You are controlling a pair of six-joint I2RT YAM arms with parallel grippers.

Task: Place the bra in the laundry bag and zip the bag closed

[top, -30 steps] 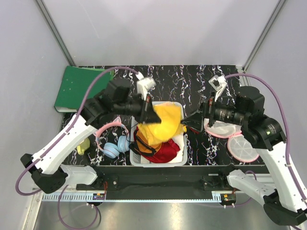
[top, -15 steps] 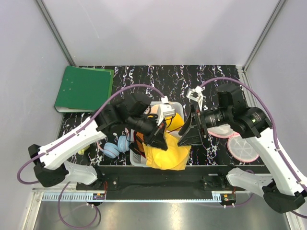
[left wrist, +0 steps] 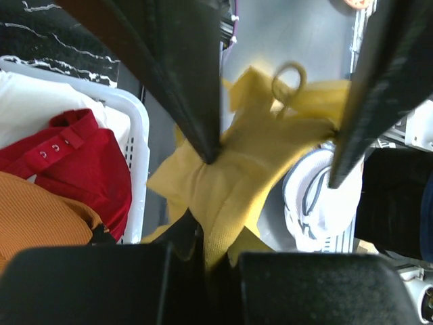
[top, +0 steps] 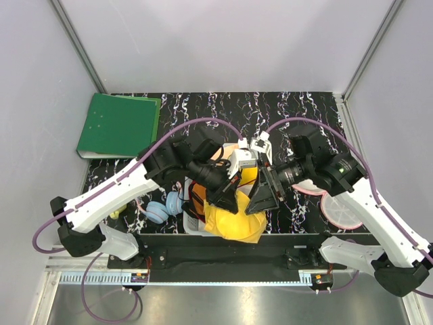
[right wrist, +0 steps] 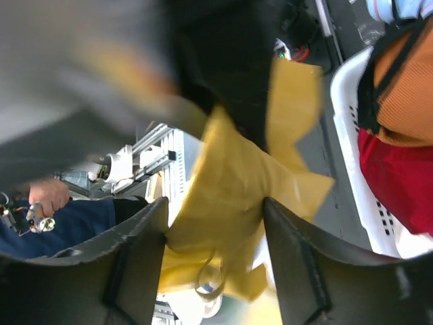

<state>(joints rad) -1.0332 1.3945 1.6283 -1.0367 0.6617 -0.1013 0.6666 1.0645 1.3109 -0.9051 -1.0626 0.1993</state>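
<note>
The plain yellow bra [top: 233,222] hangs above the table's near edge, in front of the basket. My left gripper [top: 230,198] is shut on its upper fold; in the left wrist view the fabric [left wrist: 250,169] runs straight into the closed jaws of the left gripper [left wrist: 213,254]. My right gripper [top: 259,202] faces it from the right. Its jaws are open and straddle the bra [right wrist: 223,196], and both fingers [right wrist: 139,261] touch the cloth at its sides. The laundry bag [top: 342,211], white mesh with a pink rim, lies open at the right, partly under the right arm.
A white basket [top: 191,221] holds a red garment [left wrist: 74,169] and an orange one [left wrist: 34,223] behind the bra. Pink and blue headphones [top: 159,206] lie left of the basket. A green folder [top: 115,125] sits at the back left.
The left gripper carried the bra from over the basket toward the near edge. The right gripper also moved toward the near edge, and its jaws have narrowed around the bra.
</note>
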